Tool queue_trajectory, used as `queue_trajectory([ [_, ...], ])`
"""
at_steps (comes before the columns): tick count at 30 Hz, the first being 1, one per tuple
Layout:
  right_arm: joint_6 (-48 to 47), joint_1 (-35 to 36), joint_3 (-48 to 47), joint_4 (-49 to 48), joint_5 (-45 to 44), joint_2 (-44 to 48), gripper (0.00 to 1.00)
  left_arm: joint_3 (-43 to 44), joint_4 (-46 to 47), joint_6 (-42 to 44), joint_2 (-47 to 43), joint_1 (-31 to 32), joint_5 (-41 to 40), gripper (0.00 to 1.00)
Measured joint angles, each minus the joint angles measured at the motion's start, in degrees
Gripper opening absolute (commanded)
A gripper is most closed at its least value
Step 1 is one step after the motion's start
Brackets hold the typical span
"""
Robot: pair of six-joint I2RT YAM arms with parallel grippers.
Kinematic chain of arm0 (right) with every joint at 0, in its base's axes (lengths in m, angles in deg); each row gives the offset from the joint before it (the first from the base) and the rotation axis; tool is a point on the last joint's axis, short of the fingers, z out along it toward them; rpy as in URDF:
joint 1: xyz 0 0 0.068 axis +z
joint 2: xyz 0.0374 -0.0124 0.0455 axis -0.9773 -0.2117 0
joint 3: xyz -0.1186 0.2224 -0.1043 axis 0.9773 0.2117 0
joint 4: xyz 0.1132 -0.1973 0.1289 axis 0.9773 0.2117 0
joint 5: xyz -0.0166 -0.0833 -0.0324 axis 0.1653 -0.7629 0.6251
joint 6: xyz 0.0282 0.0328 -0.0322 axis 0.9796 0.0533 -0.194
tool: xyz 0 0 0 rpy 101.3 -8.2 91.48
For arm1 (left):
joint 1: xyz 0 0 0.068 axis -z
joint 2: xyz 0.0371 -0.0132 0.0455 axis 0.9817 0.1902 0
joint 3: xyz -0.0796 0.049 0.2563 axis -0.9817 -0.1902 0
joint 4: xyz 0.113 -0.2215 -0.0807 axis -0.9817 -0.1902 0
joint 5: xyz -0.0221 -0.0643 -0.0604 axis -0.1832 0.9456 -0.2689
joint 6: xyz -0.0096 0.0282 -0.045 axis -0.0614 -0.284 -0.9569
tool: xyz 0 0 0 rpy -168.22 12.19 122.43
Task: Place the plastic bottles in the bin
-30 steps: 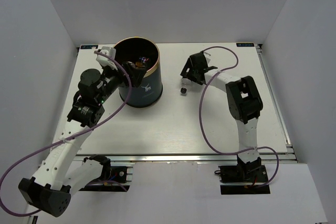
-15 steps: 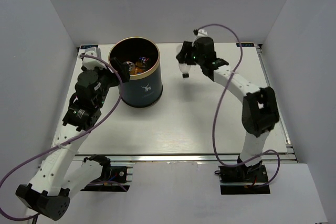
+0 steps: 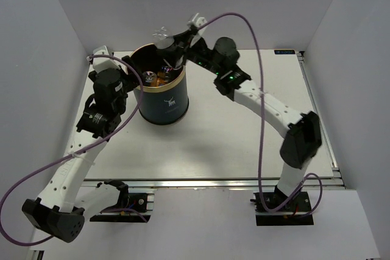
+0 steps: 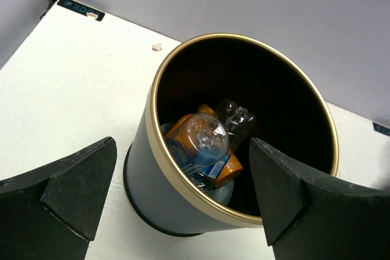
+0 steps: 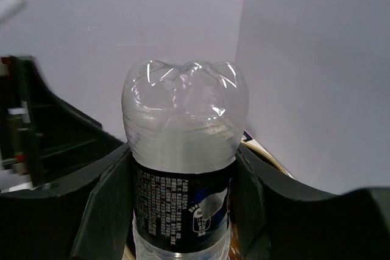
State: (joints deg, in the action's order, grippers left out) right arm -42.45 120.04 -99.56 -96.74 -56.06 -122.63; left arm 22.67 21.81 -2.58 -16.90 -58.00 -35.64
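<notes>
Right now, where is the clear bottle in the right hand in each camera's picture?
Top external: clear bottle over the far rim of the bin, in the right hand.
Left wrist: not in it.
Right wrist: centre, base at the top of the picture.
Shared landmark: the bin's gold rim.
</notes>
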Motion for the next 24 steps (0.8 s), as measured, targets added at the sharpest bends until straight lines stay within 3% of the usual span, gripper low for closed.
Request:
queue_trajectory([
  [1,-0.39,0.59,-2.62,0.42,0.26,-2.64,0.48,-0.02,0.0,-0.15,-0.31,0.0,-0.13,0.98],
  [3,-1.07,1.64,-8.22,1.97,0.44,-8.17,0.54,-0.02,-0.02,-0.2,-1.11,0.0,-0.33,0.98],
  [4,-1.29,2.08,-10.23,2.91,0.5,-10.27,0.67,-0.02,-0.02,-0.2,-1.57,0.0,-0.55,0.98],
  [7,-1.18,2.97,-14.78,6.19,-0.07,-14.88,0.89,-0.02,-0.55,-0.2,-2.6,0.0,-1.62,0.98],
  [17,-0.87,3.3,-23.17,16.46,-5.95,-15.21,0.89,0.0,-1.29,-0.17,-3.23,0.0,-2.4,0.98],
  [21,0.66,1.18,-22.62,20.61,-7.63,-10.38,0.89,0.0,-1.33,-0.17,-3.21,0.0,-2.43,0.98],
  [24,3.82,-4.9,-15.28,22.32,-7.39,-2.27,0.89,0.0,-1.73,-0.35,-3.1,0.0,-2.45,0.98],
])
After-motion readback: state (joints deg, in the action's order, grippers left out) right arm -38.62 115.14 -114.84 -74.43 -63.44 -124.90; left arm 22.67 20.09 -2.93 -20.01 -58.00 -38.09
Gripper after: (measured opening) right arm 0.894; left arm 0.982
